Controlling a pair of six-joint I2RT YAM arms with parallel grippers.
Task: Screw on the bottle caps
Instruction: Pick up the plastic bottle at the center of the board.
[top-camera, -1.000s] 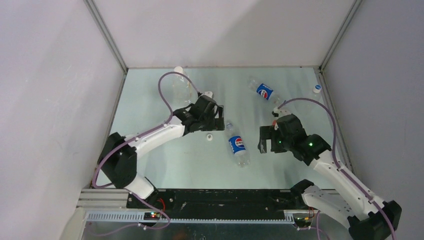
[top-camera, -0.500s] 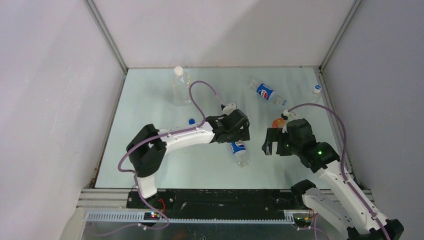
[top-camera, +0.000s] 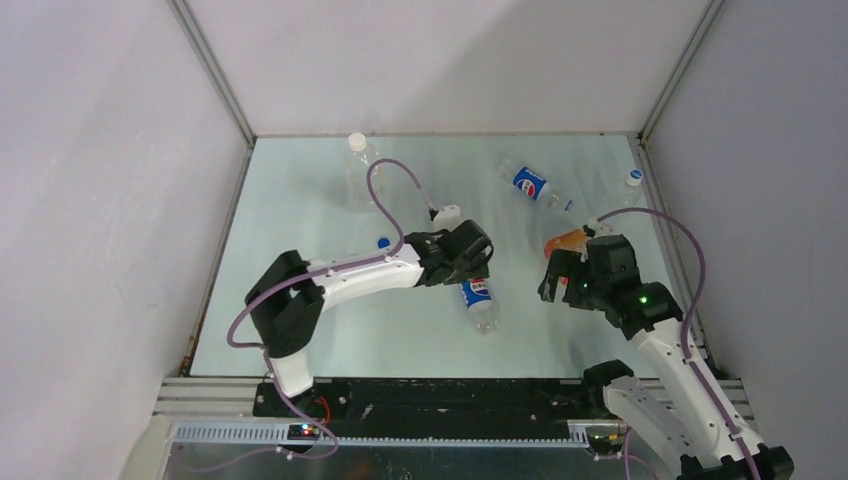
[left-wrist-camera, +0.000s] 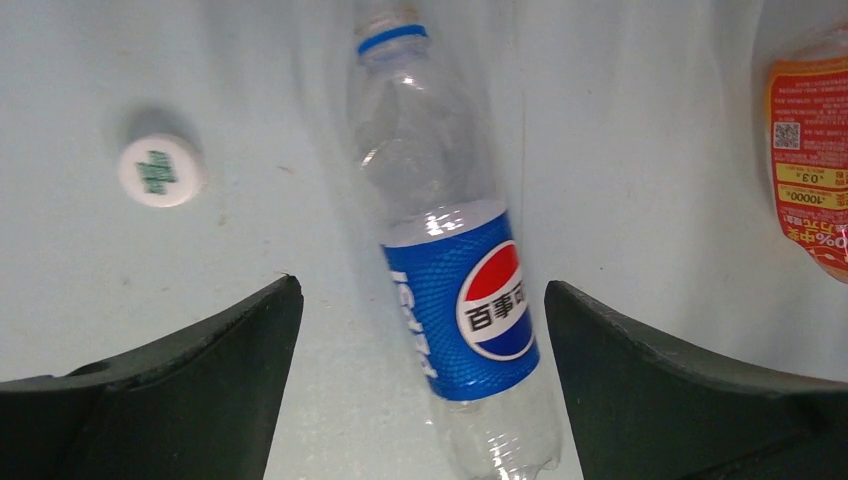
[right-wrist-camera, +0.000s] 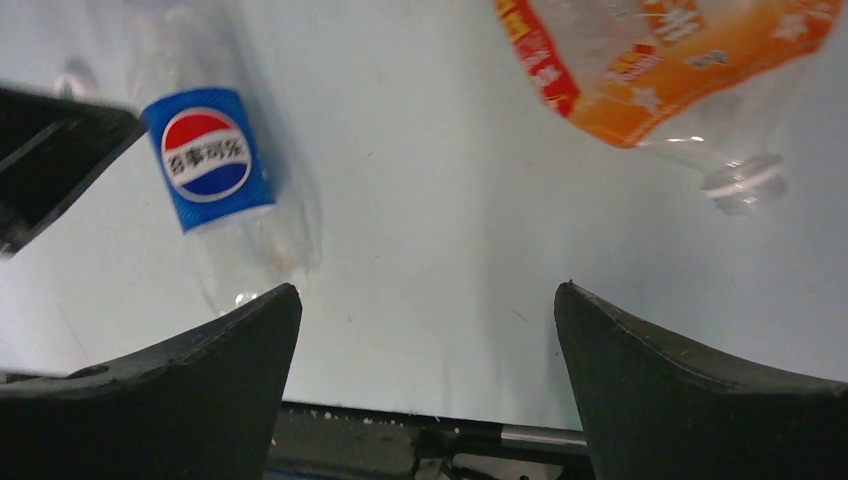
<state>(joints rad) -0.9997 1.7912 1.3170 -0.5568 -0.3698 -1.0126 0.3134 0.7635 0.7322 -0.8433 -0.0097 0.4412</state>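
Left hand (left-wrist-camera: 420, 300): I am holding it spread, empty, above the lying Pepsi bottle (left-wrist-camera: 462, 320).
Right hand (right-wrist-camera: 428, 292): spread also, empty, near the orange bottle (right-wrist-camera: 680, 50).
Caps: white cap (left-wrist-camera: 160, 170) is lying on the desk (left-wrist-camera: 650, 150) beside the Pepsi neck; blue cap (top-camera: 383, 241) farther left.

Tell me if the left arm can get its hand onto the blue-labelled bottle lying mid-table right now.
Probably yes. The left hand hangs open right above the blue-labelled bottle, its label between the fingers, nothing over it; the white cap and orange-labelled bottle lie off to the sides.
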